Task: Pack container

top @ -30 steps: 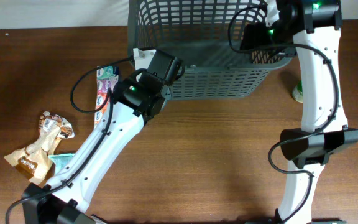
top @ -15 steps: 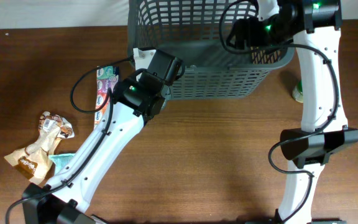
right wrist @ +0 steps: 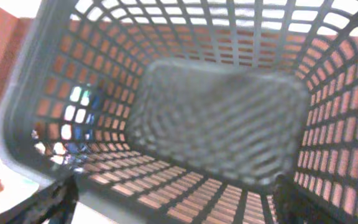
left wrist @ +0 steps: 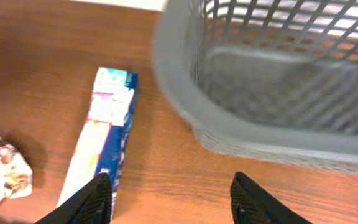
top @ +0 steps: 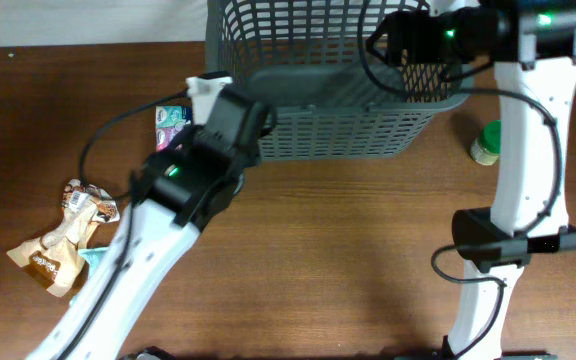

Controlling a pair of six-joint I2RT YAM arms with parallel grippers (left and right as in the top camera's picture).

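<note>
We are seemingly starting the first pick, left claw (left wrist: 171, 186) and right claw (right wrist: 176, 199) both gaping empty, the large dark grey lattice plastic basket (top: 348, 135) sitting empty upper centre, next probably needing a grasp on the colourful long carton (left wrist: 107, 130).

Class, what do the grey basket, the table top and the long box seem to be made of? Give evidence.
Basket: likely moulded plastic, matt; uniform lattice slots, rounded rim. Table: wood or wood-look laminate; brown grain streaks. Box: probably printed cardboard; crisp folded edges, colourful print.
</note>
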